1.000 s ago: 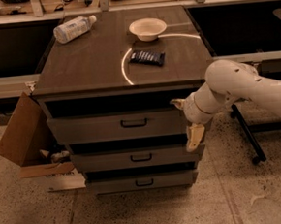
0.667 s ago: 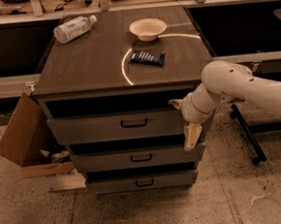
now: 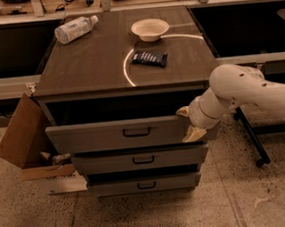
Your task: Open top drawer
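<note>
Right, top drawer sits just under the surface, its front proud of the two below. Tool is at its right end; it's about half open and closing. Pull straight toward near side and keep it level so it doesn't rack.

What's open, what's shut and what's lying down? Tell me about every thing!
top drawer: pulled partly out
middle drawer: further in than the top one
bottom drawer: furthest in
gripper: at the top drawer's right end
water bottle: lying on its side
bowl: upright, looks empty
snack packet: lying flat
cardboard box: on the floor, flap open
</note>
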